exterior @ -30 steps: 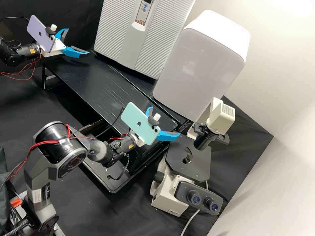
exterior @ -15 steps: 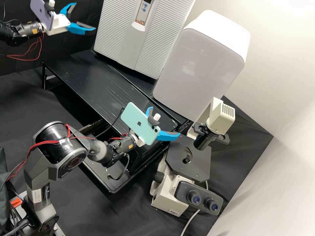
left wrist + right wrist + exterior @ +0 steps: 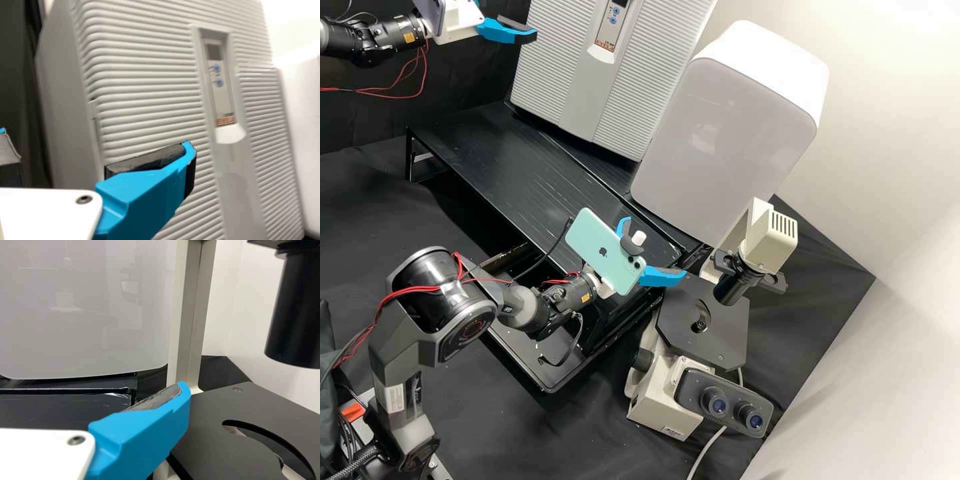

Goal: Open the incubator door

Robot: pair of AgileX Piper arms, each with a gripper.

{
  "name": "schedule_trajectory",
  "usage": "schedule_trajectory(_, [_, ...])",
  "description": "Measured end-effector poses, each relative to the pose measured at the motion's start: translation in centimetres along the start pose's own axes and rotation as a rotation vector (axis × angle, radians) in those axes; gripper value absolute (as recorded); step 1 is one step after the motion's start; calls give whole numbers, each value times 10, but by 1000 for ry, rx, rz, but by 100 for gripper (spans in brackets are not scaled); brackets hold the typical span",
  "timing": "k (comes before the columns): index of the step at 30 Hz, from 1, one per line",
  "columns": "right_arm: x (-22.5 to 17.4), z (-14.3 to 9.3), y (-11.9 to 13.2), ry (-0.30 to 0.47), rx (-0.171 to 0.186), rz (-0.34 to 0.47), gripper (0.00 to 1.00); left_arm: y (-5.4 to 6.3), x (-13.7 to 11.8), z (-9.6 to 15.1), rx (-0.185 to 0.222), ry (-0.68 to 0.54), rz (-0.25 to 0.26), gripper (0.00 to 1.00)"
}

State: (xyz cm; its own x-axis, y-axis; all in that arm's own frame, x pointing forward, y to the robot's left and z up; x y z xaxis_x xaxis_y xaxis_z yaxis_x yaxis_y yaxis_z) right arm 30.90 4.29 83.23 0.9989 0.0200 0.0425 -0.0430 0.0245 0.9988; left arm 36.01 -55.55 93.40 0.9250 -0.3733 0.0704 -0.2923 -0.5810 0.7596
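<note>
"where was the incubator door (image 3: 553, 80)?"

"at the far side, shut, upright above the black stand (image 3: 520, 157). i had the left gripper (image 3: 95, 142) spread and empty by its left edge, probably to hook it open."

"and the right gripper (image 3: 655, 247)?"

"it gaped empty too, near the microscope (image 3: 660, 403); parked, i judged, since one arm seemed enough."

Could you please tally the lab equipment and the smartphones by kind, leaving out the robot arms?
Ribbed incubator: 1
Smooth-fronted cabinet: 1
Microscope: 1
Smartphones, one mint green, one purple: 2
Total: 5
</note>
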Motion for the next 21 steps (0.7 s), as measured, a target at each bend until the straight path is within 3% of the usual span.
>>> schedule_trajectory(9, [0, 0, 0, 0, 0, 0, 100, -6, 17, 19, -67, -61, -8, 100])
schedule_trajectory(21, [0, 0, 0, 0, 0, 0, 100, -11, 22, 28, -108, -80, -34, 100])
